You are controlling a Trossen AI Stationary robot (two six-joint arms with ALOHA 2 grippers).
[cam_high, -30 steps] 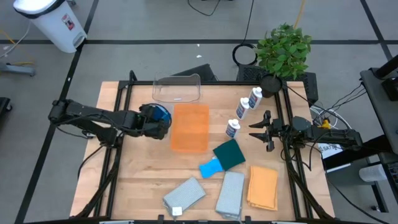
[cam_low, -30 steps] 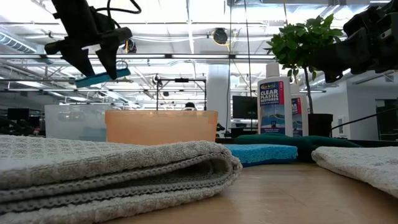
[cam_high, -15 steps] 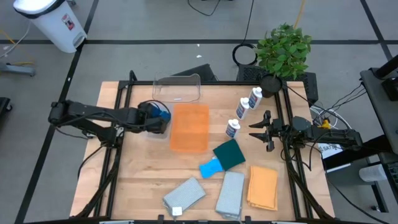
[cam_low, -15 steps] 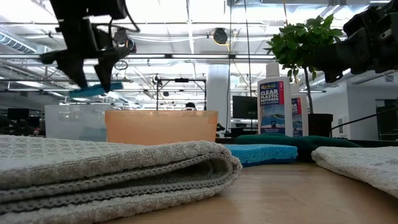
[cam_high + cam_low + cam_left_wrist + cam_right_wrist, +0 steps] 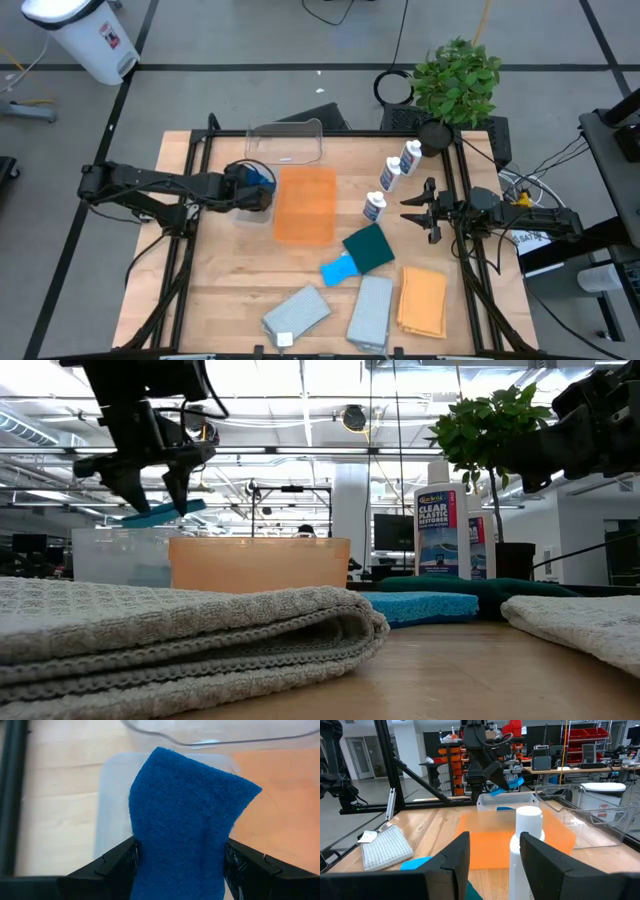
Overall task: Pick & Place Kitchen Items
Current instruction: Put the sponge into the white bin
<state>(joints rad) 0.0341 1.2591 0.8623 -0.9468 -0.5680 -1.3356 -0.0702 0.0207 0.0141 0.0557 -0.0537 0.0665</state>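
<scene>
L gripper (image 5: pixel 262 187) is up above the desk (image 5: pixel 230 280), fingers clamped on a small blue sponge (image 5: pixel 185 815). Sponge is in the air, over a small pale clear tray (image 5: pixel 112 795) sitting just beside the orange bin (image 5: pixel 305 204), w/ the clear plastic tub (image 5: pixel 286 143) near behind it. In low view the sponge (image 5: pixel 163 513) hangs tilted, higher than the orange bin's rim.

R gripper (image 5: pixel 410 211) waits at the desk's right edge, fingers partly apart, nothing between them; a white bottle (image 5: pixel 527 845) stands just ahead of it.

Three white blue-labelled bottles (image 5: pixel 388 178) stand in a slanted row between orange bin and plant (image 5: pixel 456 80). Dark green pad (image 5: pixel 368 247) lies below the bottles, its corner overlapping a light blue pad (image 5: pixel 339 269). Two grey folded cloths (image 5: pixel 296 313) and (image 5: pixel 371 310) sit near the front edge, orange cloth (image 5: pixel 423 300) beside them on the right. One more blue sponge shows inside the pale tray in R wrist view (image 5: pixel 506 808).
</scene>
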